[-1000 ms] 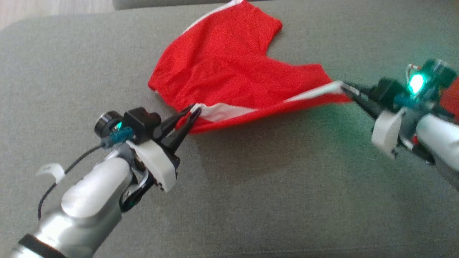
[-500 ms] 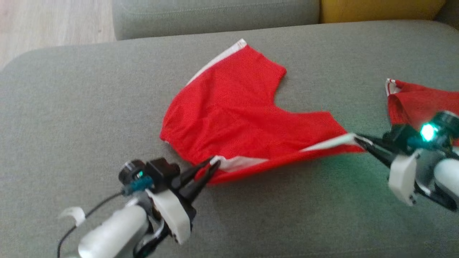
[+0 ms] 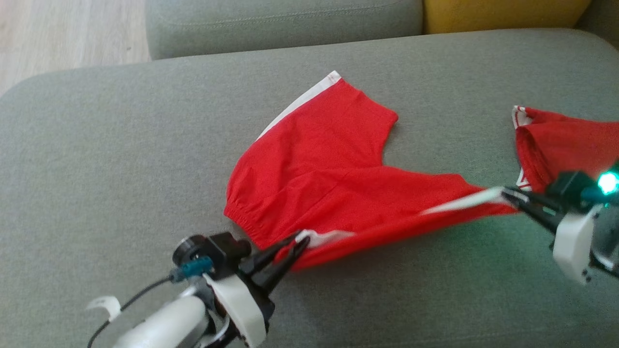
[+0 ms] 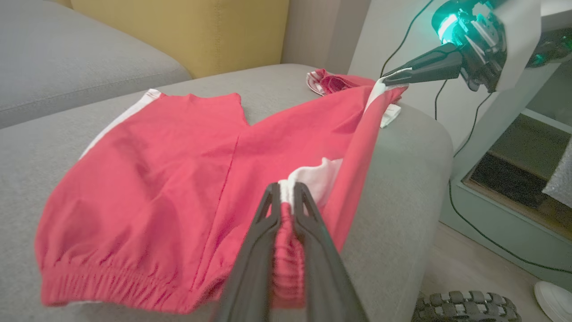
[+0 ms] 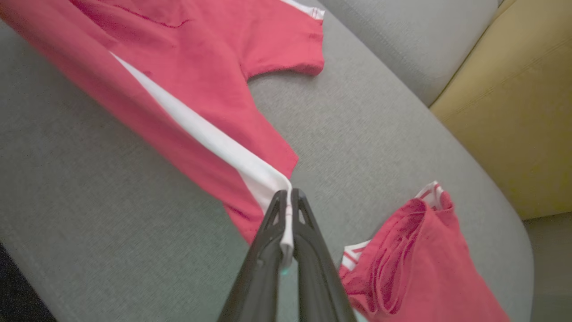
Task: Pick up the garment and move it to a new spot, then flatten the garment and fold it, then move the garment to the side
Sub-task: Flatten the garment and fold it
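Head view: red shorts (image 3: pixel 329 169) lie on the grey sofa seat (image 3: pixel 121 145), with the near edge raised off it. The left end effector (image 3: pixel 301 238) is pressed onto the waistband corner at the white side stripe; in the left wrist view, gathered elastic sits between its fingers. The right end effector (image 3: pixel 508 193) pinches the hem end of the same stripe. The held side seam therefore runs taut from the robot's left to its right, and this is the garment's long axis at present. The rest of the cloth lies beyond that line, away from the robot, with the far leg flat on the seat. Judgement: the coming move probably carries the seam away from the robot with both arms together; neither arm is nearer, as each has one end. Count: one pair of shorts, held; one other red garment (image 3: pixel 566 140), bunched near the right end effector; two end effectors, both occupied; one yellow cushion (image 3: pixel 503 12).
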`<state>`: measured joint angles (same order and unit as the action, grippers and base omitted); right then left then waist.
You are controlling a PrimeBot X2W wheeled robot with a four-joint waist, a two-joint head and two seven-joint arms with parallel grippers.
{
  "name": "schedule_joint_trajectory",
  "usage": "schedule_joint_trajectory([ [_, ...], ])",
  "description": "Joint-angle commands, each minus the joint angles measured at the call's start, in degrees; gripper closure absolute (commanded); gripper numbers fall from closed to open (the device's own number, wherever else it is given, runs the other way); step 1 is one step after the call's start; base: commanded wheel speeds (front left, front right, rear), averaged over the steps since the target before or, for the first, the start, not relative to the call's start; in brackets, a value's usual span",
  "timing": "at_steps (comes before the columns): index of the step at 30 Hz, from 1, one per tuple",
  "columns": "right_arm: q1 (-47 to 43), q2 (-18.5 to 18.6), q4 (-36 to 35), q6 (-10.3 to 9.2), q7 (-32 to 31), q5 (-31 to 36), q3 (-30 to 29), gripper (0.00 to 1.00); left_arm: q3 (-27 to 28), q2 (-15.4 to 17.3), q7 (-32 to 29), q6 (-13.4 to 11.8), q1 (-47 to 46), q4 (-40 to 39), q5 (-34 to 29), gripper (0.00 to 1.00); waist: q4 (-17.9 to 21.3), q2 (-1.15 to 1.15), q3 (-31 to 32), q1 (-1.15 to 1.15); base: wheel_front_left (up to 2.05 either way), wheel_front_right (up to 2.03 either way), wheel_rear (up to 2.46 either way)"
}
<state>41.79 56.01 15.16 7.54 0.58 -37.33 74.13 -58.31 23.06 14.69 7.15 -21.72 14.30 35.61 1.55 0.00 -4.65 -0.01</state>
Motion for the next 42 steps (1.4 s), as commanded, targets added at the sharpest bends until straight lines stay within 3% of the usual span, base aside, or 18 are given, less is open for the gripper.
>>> schedule_joint_trajectory([
  [1,1.3,2.5,-0.5,-0.05,0.7,-0.4,-0.8,1.0,2.9,0.8,0.3,0.3,-2.6,-1.8,-0.1,1.0,-0.2,0.0,-0.2,0.01,0.0,0.0,0.0],
  [17,14.2,-0.7,5.3,-0.05,5.2,1.8,-0.8,1.0,11.9,-4.4,0.3,0.3,-6.0,-1.8,-0.9,1.0,-8.3,0.0,-4.5,0.01,0.0,0.0,0.0],
  [29,25.2,-4.1,11.6,-0.05,2.2,5.5,-0.8,1.0,11.0,-12.1,0.3,0.3,-15.0,10.6,0.8,1.0,-16.6,0.0,-13.4,0.01,0.0,0.0,0.0],
  [42,29.4,-5.7,15.2,-0.05,-1.6,7.4,-0.8,1.0,11.4,-18.0,0.3,0.3,-23.3,20.9,1.4,1.0,-21.0,0.0,-19.3,0.01,0.0,0.0,0.0],
])
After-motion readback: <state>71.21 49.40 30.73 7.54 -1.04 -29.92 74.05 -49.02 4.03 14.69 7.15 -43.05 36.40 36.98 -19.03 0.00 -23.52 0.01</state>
